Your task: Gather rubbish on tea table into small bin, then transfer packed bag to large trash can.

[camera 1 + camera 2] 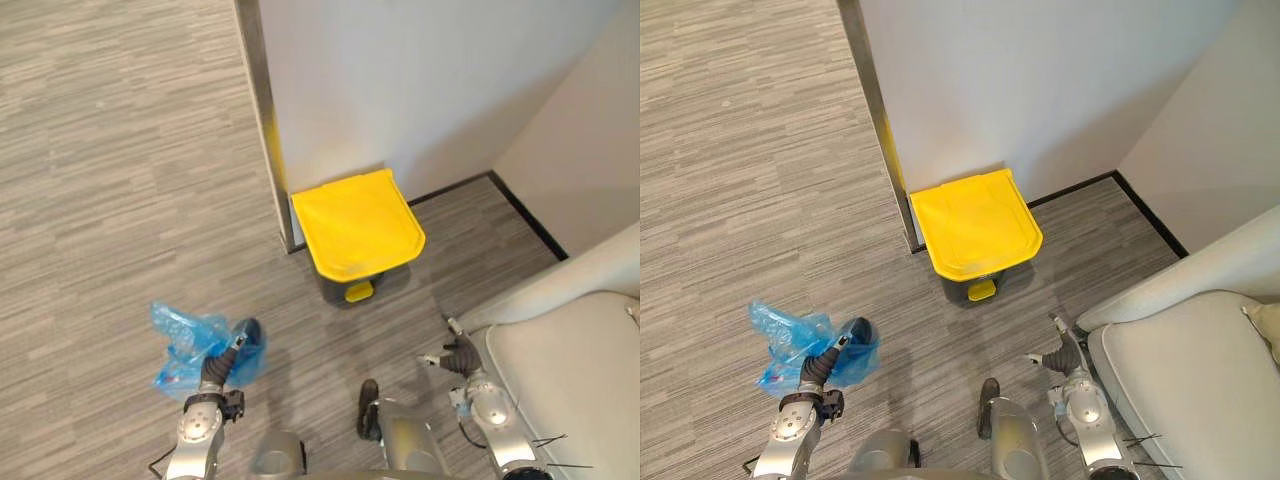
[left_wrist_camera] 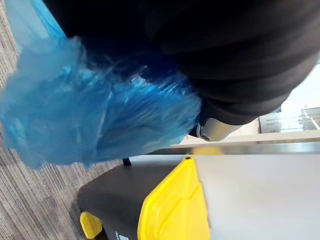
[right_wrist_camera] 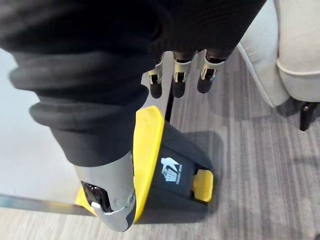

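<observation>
My left hand [image 1: 218, 370] is raised at the lower left, shut on a crumpled blue plastic bag [image 1: 195, 345], which hangs above the carpet. In the left wrist view the bag [image 2: 90, 115] bulges beside the dark cover, with my fingers hidden behind it. The large trash can [image 1: 355, 228] stands against the wall ahead, dark grey with its yellow lid closed and a yellow foot pedal [image 1: 358, 291] in front. My right hand [image 1: 460, 355] hovers at the lower right, open and holding nothing. Its fingers [image 3: 180, 80] point toward the can [image 3: 170, 170].
A white wall with a metal corner strip [image 1: 262, 120] rises behind the can. A light grey sofa [image 1: 570, 350] fills the lower right, close to my right arm. Striped grey carpet [image 1: 110, 180] stretches to the left.
</observation>
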Available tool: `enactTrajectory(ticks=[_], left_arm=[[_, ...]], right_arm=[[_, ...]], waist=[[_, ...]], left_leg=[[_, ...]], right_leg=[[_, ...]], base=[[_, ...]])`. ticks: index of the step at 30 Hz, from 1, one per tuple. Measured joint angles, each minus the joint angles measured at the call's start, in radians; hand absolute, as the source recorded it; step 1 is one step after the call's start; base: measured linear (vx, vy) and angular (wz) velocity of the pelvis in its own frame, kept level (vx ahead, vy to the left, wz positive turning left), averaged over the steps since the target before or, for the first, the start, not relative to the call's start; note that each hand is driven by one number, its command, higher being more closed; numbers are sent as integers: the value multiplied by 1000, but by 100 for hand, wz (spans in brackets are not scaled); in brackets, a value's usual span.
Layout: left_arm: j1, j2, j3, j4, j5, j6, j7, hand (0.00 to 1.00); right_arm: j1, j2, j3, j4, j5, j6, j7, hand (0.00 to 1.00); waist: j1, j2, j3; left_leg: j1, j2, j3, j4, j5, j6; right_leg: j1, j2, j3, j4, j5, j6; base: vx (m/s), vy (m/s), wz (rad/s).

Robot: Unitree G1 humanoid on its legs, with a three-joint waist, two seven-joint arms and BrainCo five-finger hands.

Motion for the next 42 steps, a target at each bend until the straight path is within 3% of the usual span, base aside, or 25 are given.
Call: enactTrajectory(ticks=[2, 4, 5, 6, 7, 9, 14, 22, 27, 31, 34, 36, 37, 38, 39, 41, 42], left_arm=[[5, 1, 0, -22, 0, 0, -12, 100], [4, 0, -4, -27, 0, 0, -17, 100], [4, -1, -11, -27, 0, -1, -20, 100], [5, -3, -17, -25, 1, -1, -23, 100], [-2, 3, -24, -3, 1, 5, -29, 100], [5, 4, -39, -4, 4, 5, -30, 100], [12, 27, -37, -1, 20, 5, -29, 100], [40, 20, -23, 25, 20, 4, -28, 100], [41, 21, 3, 25, 19, 4, -26, 100], [43, 18, 5, 24, 18, 4, -27, 100], [52, 12, 1, 11, 18, 5, -28, 100], [52, 13, -6, 1, 18, 5, -28, 100], [53, 16, -10, -20, 18, 6, -28, 100], [52, 28, -21, -35, 18, 6, -25, 100], [50, 34, -27, -39, 18, 6, -24, 100], [23, 58, -42, -41, 18, 6, -19, 100], [1, 62, -42, -31, 18, 6, -14, 100]], right_arm=[[24, 22, -12, -6, 27, 0, -4, 0], [23, 40, -14, -20, 34, -3, -6, 0], [22, 38, -16, -20, 37, -6, -8, 0], [21, 36, -25, -14, 39, -9, -9, 0], [13, 59, -41, 21, 52, -2, -9, 0], [32, 60, -67, 28, 65, 0, -9, 0], [17, 59, -82, 84, 69, -1, -15, 0], [19, 14, -91, 181, 82, 11, -16, 0], [-26, 7, -86, 215, 83, 19, -17, 0], [-85, -1, -64, 224, 84, 29, -21, 0], [-102, 1, -47, 223, 84, 29, -24, 0], [-81, 3, -48, 222, 85, 30, -24, 0], [-73, 3, -51, 221, 85, 33, -24, 0], [-65, 7, -52, 212, 87, 33, -24, 0], [-63, 10, -53, 205, 91, 33, -25, 0], [-69, 17, -54, 191, 103, 32, -30, 0], [-76, 17, -59, 191, 104, 32, -38, 0]], waist=[[9, -11, 5], [17, -19, 0], [15, -1, -7], [9, 15, -8], [20, -7, -12], [18, -25, -22], [6, -25, -24], [1, 12, -54], [1, 16, -57], [2, 17, -57], [4, 6, -51], [-2, -18, -39], [-3, -21, -19], [1, -9, -3], [1, 2, 4], [0, -9, 18], [-1, -18, 31]], left_leg=[[-48, 63, 46, 92, -28, 47], [-102, 87, 78, -51, -30, 56], [-101, 97, 78, -219, 51, 37], [-102, 108, 78, -281, 70, 38], [-86, 72, 101, -302, 66, 49], [-65, 22, 121, -320, 71, 57], [-46, -1, 146, -344, 73, 60], [-1, 20, 197, -425, 81, 59], [-8, 38, 238, -400, 76, 61], [-42, 71, 242, -314, 23, 66], [-67, 71, 236, -245, -47, 73], [-47, 33, 215, -234, -66, 86], [-22, 25, 200, -233, -76, 103], [-8, 36, 176, -219, -83, 116], [-7, 40, 162, -210, -86, 121], [-5, 44, 136, -180, -106, 131], [-5, 44, 117, -157, -122, 126]], right_leg=[[106, 0, -13, -64, -5, 7], [127, -15, -11, -74, -9, 21], [125, -11, -11, -75, -15, 52], [126, 0, -7, -75, -24, 75], [122, -23, 18, -85, -25, 92], [138, -63, 46, -117, -27, 109], [153, -78, 82, -157, -8, 136], [119, -43, 140, -157, 3, 123], [97, -33, 182, -162, 26, 126], [81, -9, 208, -169, 50, 131], [26, -21, 221, -43, -15, 136], [-3, -75, 181, 86, -68, 145], [-42, -111, 107, 219, -62, 116], [-72, -113, 40, 275, -94, 78], [-78, -111, 16, 260, -101, 80], [-122, -114, -24, 162, -84, 96], [-135, -115, -29, 53, -34, 119]], base=[[349, 53, 32], [204, 169, 0], [159, 272, -9], [148, 287, -14], [151, 271, -11], [113, 171, 1], [57, 79, -9], [-4, -46, -25], [-38, -5, -31], [-83, 31, -27], [-113, 84, -9], [-50, 76, 29], [15, 41, 29], [37, 31, 27], [48, 4, 29], [91, -66, 37], [145, -152, 59]])
